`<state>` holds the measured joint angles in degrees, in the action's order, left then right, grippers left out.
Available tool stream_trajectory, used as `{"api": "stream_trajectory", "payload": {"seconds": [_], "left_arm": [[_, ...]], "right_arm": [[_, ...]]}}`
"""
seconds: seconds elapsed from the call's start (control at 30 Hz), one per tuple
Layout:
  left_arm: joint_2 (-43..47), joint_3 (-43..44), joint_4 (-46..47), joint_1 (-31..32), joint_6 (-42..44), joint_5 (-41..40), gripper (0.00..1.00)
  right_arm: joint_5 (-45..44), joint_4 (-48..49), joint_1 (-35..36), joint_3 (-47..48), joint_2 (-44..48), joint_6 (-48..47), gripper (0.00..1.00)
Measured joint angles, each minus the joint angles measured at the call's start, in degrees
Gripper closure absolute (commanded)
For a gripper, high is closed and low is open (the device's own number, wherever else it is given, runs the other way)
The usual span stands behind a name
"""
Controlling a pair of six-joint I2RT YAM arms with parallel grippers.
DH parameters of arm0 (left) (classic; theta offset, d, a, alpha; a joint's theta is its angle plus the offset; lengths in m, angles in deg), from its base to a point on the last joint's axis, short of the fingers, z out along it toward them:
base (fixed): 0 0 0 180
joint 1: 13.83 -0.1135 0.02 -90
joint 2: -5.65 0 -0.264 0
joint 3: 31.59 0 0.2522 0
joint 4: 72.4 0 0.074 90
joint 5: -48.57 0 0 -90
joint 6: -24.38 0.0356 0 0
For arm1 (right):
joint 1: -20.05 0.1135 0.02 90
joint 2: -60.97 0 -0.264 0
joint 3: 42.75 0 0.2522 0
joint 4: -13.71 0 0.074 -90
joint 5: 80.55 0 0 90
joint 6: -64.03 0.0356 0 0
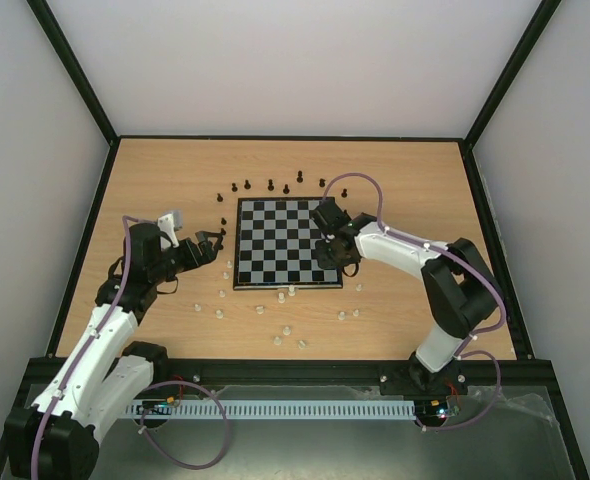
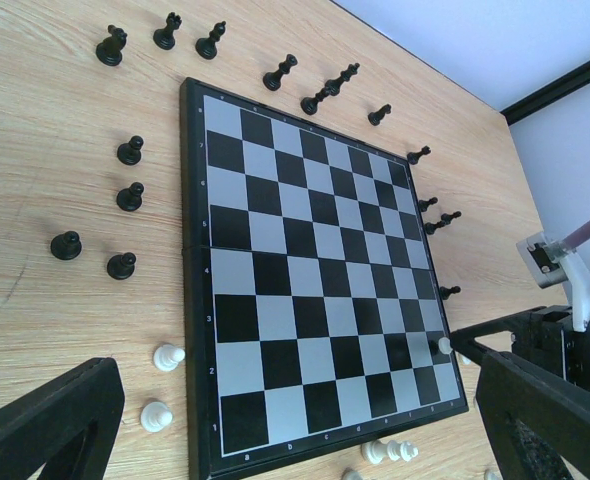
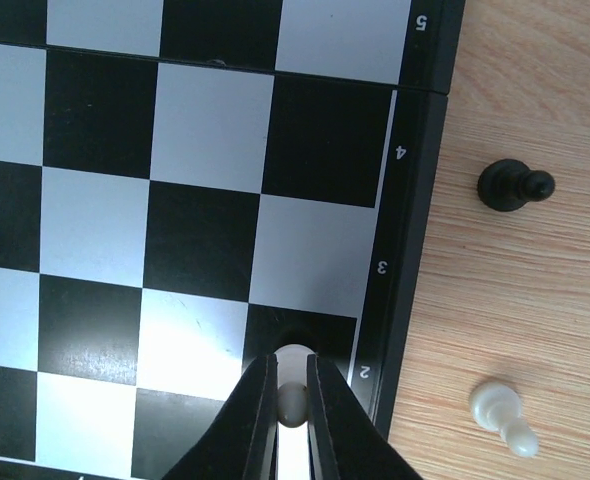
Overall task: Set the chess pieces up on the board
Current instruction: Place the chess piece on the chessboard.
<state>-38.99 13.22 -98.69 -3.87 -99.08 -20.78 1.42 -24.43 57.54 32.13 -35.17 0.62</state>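
The right tool pinches a white pawn at the board's edge: tiny, light, rigid, slippery, probably best gripped at its neck. The left tool gapes wide.

A light wooden table carried a black-framed chessboard at its centre, black chessmen scattered beyond its far and left edges, cream chessmen along its near side.

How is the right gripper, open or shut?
The right gripper is shut on a white chess piece; the wrist view shows its fingers pinching it above the board.
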Motion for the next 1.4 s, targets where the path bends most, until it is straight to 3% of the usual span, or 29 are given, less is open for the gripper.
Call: {"api": "stream_trajectory", "payload": {"seconds": [0.57,0.83,1.03,1.1,1.17,1.2,1.4], "left_arm": [[0.0,-0.3,0.0,0.0,0.0,0.0,0.01],[0.0,-0.3,0.0,0.0,-0.1,0.0,0.0],[0.2,-0.1,-0.2,0.1,-0.5,-0.1,0.0],[0.3,0.3,-0.3,0.1,-0.5,-0.1,0.0],[0.3,0.9,-0.2,0.2,-0.8,0.0,0.0],[0.3,1.0,0.0,0.5,-0.9,0.0,0.0],[1.2,0.3,2.4,4.7,-1.9,-1.8,0.01]], "right_arm": [[0.0,0.0,0.0,0.3,-1.4,0.4,0.81],[-1.0,-0.2,0.0,0.3,-0.7,0.5,0.59],[-1.6,-2.1,0.0,1.3,4.7,-0.4,0.46],[-1.6,-2.6,0.0,2.0,7.4,-0.9,0.34],[-1.5,-2.9,0.0,2.3,10.6,-1.2,0.06],[-1.5,-3.1,0.0,2.4,11.9,-1.2,0.0],[-1.4,-4.6,0.0,2.4,15.5,-2.2,0.02]]}}
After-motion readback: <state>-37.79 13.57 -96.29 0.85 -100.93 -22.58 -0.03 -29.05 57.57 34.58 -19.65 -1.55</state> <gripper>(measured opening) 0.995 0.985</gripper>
